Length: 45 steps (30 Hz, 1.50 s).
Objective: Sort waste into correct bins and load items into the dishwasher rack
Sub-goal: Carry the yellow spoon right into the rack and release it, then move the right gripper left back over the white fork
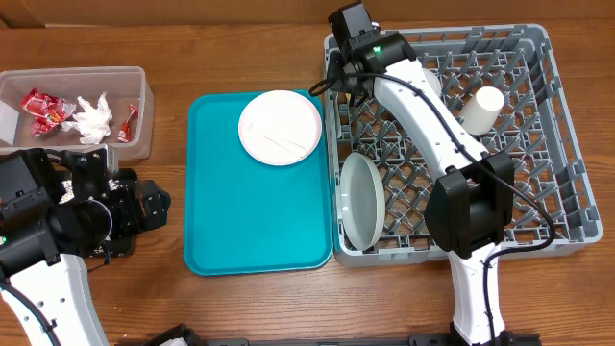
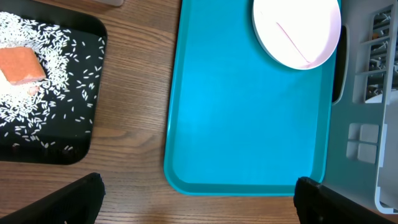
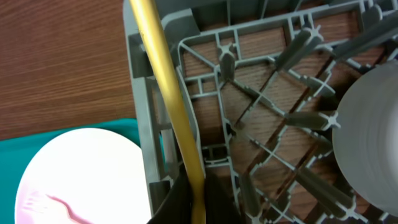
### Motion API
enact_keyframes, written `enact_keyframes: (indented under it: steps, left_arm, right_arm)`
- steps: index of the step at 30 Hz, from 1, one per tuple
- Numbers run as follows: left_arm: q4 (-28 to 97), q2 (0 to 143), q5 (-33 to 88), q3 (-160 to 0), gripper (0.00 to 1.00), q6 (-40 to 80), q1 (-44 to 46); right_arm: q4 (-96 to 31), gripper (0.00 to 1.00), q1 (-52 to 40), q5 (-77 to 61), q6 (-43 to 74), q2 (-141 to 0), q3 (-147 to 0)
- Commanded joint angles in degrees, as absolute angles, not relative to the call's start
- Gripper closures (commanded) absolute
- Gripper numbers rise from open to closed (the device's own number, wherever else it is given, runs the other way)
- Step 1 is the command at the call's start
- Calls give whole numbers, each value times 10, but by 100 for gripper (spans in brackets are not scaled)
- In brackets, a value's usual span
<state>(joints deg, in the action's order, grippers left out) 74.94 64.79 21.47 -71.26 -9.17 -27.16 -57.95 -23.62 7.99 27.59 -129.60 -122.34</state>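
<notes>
My right gripper (image 3: 198,199) is shut on a yellow cutlery handle (image 3: 165,81), which slants up along the far-left corner wall of the grey dishwasher rack (image 1: 567,125); the arm shows in the overhead view (image 1: 341,77). A round grey plate (image 1: 362,200) stands in the rack, with a white cup (image 1: 483,108) farther back. The pale plate (image 1: 280,127) with pink cutlery lies on the teal tray (image 1: 250,221). My left gripper (image 2: 199,202) is open and empty over the table, right of the black tray (image 2: 87,93) holding rice (image 2: 56,68) and an orange cube (image 2: 22,64).
The clear tub (image 1: 139,106) at the back left holds red wrappers (image 1: 43,108) and a white napkin (image 1: 93,120). A round grey dish (image 3: 373,137) sits inside the rack near my right gripper. The rack's upright pegs crowd its floor.
</notes>
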Motion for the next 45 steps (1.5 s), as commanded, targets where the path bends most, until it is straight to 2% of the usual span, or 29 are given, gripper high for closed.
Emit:
enact_keyframes:
  steps: [1,10,12,14,17,27,32,37,41,45]
  left_arm:
    - [747,649,220,-708,0,-96,-276]
    - [747,649,220,-708,0,-96,-276]
    - [747,649,220,-708,0,-96,-276]
    - [747,649,220,-708,0,-96,-276]
    - [747,649,220,-708,0,-96,-276]
    - [747,651,221,-708,0,-96,-276]
    - [747,652,220,-708,0,-96,-275]
    - [747,652,220,-708,0,-96,-275]
    - [747,652,220,-708,0,-96,-275]
    - [747,652,220,-708,0,-96,-275]
  right_arm:
    - [-580,96,-235,90,288,-1284,-1222]
    - [-587,89,-235,90,290,-1284,-1210]
    - [-587,76,-235,89,290,-1284,-1210]
    - [-587,52,-235,89,290,-1284,-1210]
    - [-588,43,-235,89,290,-1284,-1210]
    - [-623,44,-241,20,264,-1254,-1239]
    - [-598,44,-262,-108,121,-1240,-1239]
    - [-586,42,-296,-127,-9,-1249,-1228]
    - [-547,16,-331,-125,-64,-1272,-1205]
    - [-522,10,-358,-70,-75,-1305,-1199]
